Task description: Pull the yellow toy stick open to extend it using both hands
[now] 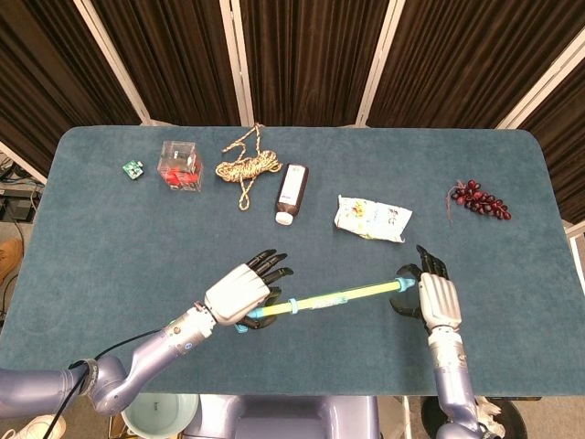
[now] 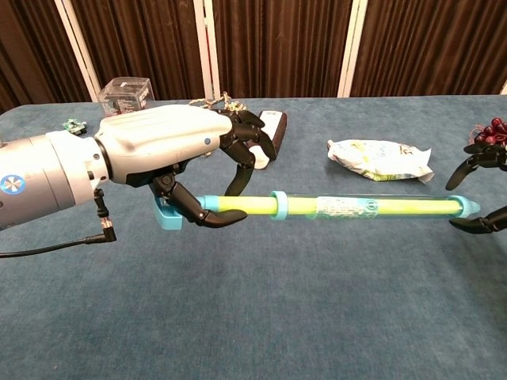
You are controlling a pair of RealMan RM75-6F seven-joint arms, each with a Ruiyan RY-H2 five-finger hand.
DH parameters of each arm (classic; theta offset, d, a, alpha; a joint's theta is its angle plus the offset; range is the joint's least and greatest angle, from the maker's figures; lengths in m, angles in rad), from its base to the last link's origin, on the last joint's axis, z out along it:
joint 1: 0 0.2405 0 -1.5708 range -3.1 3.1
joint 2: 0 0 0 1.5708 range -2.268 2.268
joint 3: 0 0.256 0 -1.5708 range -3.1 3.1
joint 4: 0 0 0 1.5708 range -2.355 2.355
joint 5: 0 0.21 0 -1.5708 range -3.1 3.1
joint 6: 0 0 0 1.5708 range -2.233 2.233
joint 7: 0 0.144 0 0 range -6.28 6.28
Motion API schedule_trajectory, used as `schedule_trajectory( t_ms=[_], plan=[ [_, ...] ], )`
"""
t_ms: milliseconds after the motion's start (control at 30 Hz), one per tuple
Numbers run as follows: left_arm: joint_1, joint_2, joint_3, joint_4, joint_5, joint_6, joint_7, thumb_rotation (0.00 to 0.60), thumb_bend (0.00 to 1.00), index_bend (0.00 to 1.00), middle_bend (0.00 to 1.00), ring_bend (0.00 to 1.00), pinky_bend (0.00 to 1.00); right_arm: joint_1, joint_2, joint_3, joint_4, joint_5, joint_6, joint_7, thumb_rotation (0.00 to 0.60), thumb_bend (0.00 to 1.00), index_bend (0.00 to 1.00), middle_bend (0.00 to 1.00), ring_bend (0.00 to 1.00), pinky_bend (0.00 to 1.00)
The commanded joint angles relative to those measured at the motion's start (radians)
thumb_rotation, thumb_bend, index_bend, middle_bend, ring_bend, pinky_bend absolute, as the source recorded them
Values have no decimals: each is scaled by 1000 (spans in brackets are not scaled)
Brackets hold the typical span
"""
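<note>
The yellow toy stick [image 1: 338, 295] with light blue ends and a blue ring hangs just above the table's front part, running left to right. My left hand [image 1: 239, 294] grips it near its blue handle end; in the chest view this left hand [image 2: 158, 154] has its fingers wrapped round the stick [image 2: 356, 207]. My right hand [image 1: 428, 294] is at the stick's right tip. Its dark fingers [image 2: 474, 161] stand apart above and below the blue cap and are not closed on it.
Along the back of the teal table [image 1: 110, 238] lie a small green item [image 1: 133, 168], a clear box of red pieces [image 1: 180, 165], a coiled rope [image 1: 247, 167], a brown bottle [image 1: 292, 192], a snack packet [image 1: 372, 218] and dark grapes [image 1: 480, 198].
</note>
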Motion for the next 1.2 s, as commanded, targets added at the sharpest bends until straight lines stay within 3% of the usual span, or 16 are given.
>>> schedule_trajectory(
  t_ms=[33, 733, 900, 1200],
  plan=[
    [0, 0, 0, -1, -2, -1, 1, 600, 443, 608, 171, 2, 72, 1, -6, -1, 0, 5, 3, 1, 600, 286, 395, 47, 0, 0],
    [-2, -11, -3, -3, 3, 5, 11, 600, 442, 609, 175, 3, 72, 4, -40, -10, -11, 20, 15, 6, 600, 293, 414, 50, 0, 0],
    [-2, -11, -4, -3, 3, 6, 12, 600, 443, 609, 176, 3, 72, 7, -44, -7, -11, 25, 19, 0, 600, 353, 485, 67, 0, 0],
    [-1, 1, -2, -4, 11, 11, 8, 600, 442, 612, 177, 3, 72, 8, -33, -4, -8, 32, 21, -2, 600, 391, 511, 75, 0, 0]
  ],
)
